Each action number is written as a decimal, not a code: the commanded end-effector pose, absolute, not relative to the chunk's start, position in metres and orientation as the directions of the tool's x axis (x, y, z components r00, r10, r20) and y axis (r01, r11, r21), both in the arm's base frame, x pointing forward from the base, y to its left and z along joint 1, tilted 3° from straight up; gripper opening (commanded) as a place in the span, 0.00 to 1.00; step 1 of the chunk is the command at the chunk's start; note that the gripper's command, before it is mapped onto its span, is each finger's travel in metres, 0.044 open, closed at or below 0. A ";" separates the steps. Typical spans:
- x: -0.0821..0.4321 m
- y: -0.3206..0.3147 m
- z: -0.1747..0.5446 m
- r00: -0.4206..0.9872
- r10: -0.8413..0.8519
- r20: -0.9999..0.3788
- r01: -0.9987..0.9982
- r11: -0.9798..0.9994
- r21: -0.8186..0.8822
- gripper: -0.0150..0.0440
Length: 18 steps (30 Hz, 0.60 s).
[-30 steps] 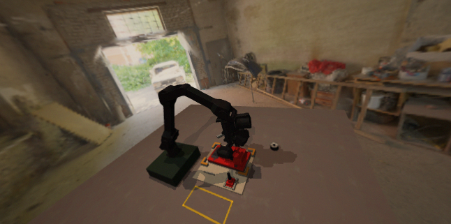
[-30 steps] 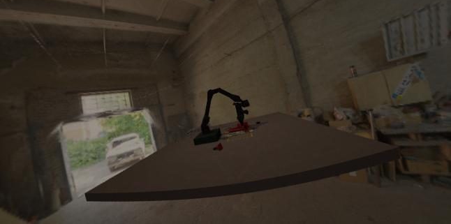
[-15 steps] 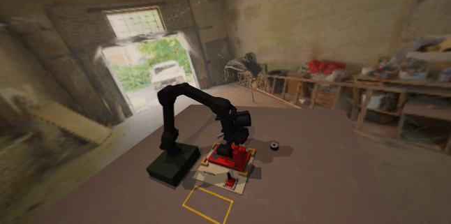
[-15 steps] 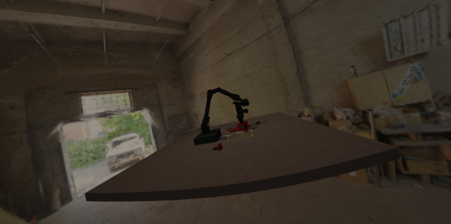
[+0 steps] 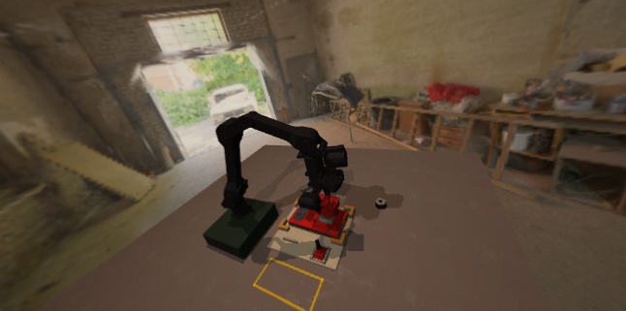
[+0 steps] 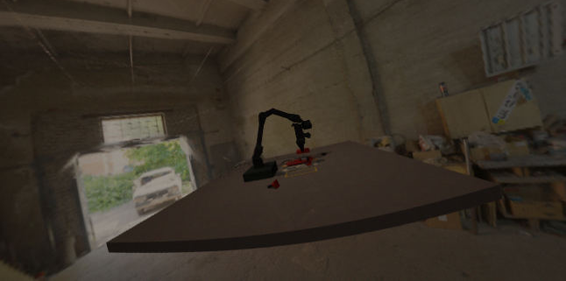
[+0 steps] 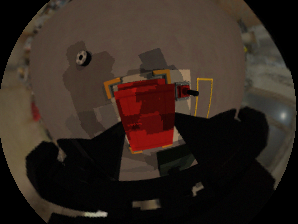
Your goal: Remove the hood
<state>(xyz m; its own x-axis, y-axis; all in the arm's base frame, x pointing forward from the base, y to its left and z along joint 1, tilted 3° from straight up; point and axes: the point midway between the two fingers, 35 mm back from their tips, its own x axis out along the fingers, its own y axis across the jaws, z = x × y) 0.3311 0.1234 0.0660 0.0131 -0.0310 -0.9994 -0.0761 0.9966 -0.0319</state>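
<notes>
"Where's the hood (image 5: 330, 206) (image 6: 300, 152) (image 7: 148, 120)?"

"Right above the car (image 5: 305, 221) (image 6: 296, 163) (image 7: 134, 86), off it. The exterior view shows a gap between them."

"And the fingers?"

"Closed on the hood, one at each side, standing wide because it's wide. The gripper (image 5: 317, 203) (image 6: 301, 150) (image 7: 148, 119) points down over the car."

"What's around the car?"

"Orange corners (image 5: 350, 209) (image 7: 113, 82), close in, on the pale board (image 5: 299, 245) (image 7: 184, 76) under the car. Just beside the car, on that board's bare side, there's a small red piece (image 5: 319, 253) (image 7: 183, 91) with a black peg sticking out."

"Further out?"

"The yellow outline (image 5: 297, 268) (image 6: 302, 175) (image 7: 197, 97) is past the board on the peg side, with no hood in it. The green base (image 5: 257, 220) (image 6: 263, 173) (image 7: 175, 160) is near the car too, and on the car's side away from the base a round black part (image 5: 376, 203) (image 6: 323, 153) (image 7: 87, 61) sits apart on the table (image 5: 412, 259) (image 6: 307, 212) (image 7: 135, 30)."
</notes>
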 end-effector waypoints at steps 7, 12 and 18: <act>0.334 0.118 0.080 0.027 -0.024 -0.999 -0.074 0.997 -0.026 0.25; 0.340 0.094 0.082 0.034 -0.016 -0.999 -0.066 0.998 -0.019 0.25; 0.344 0.063 0.085 0.035 -0.020 -0.999 -0.066 0.998 -0.022 0.25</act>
